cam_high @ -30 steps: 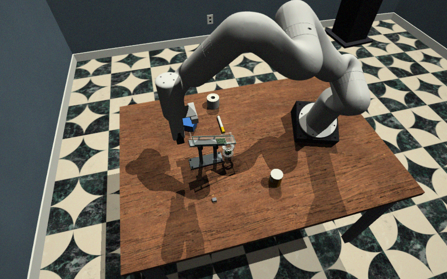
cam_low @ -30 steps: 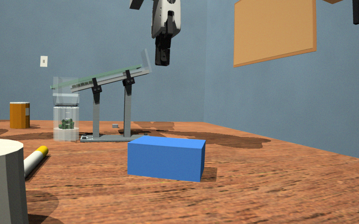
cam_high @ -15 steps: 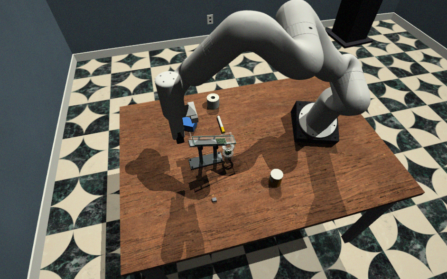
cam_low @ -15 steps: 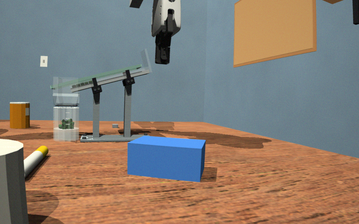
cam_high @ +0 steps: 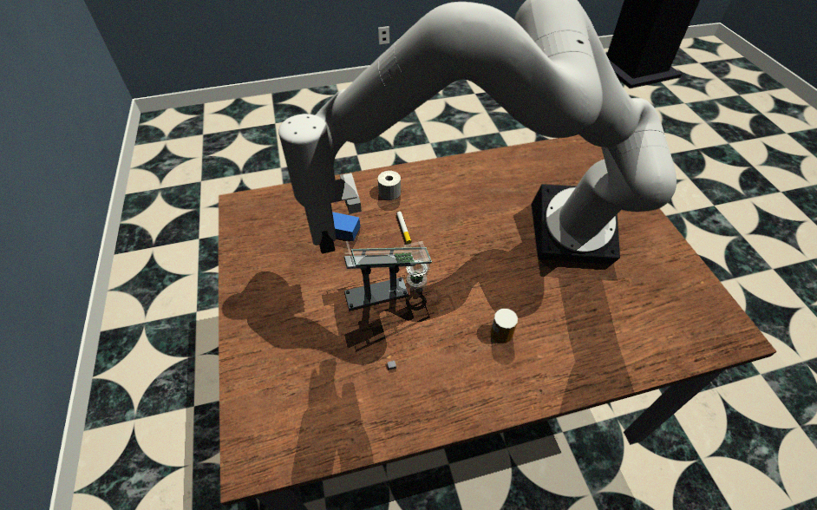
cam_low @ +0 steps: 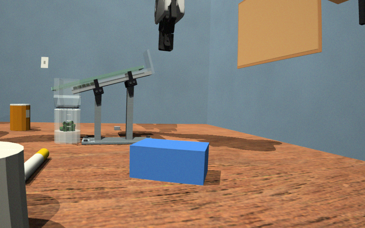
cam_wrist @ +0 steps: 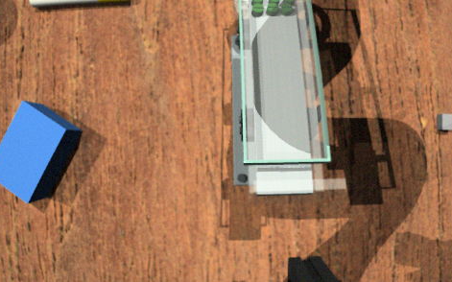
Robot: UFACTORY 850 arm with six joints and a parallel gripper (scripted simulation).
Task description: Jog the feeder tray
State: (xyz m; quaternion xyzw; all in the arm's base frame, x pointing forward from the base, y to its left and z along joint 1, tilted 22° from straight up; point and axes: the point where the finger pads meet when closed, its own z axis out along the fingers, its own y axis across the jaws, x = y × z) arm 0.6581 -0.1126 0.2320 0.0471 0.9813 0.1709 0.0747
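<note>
The feeder tray (cam_low: 107, 77) is a sloped grey chute with a clear green-edged cover on a two-legged stand; it also shows in the overhead view (cam_high: 389, 255) and the wrist view (cam_wrist: 282, 91). Green tablets (cam_wrist: 273, 7) sit at its low end. The clear vial (cam_low: 67, 124) stands upright on the table under the low end, with several green tablets (cam_low: 67, 126) inside; it also shows in the overhead view (cam_high: 416, 277). My gripper (cam_low: 166, 46) is shut and empty, hanging above and just beyond the tray's raised end, not touching it; it also shows in the overhead view (cam_high: 326, 242).
A blue block (cam_low: 169, 159) lies near the tray's high end. A white-and-yellow marker (cam_low: 35, 161), a white roll (cam_low: 0, 181), an amber bottle (cam_low: 20, 116) and a small grey cube (cam_low: 116, 128) stand around. The arm's base (cam_high: 579, 225) is at the right.
</note>
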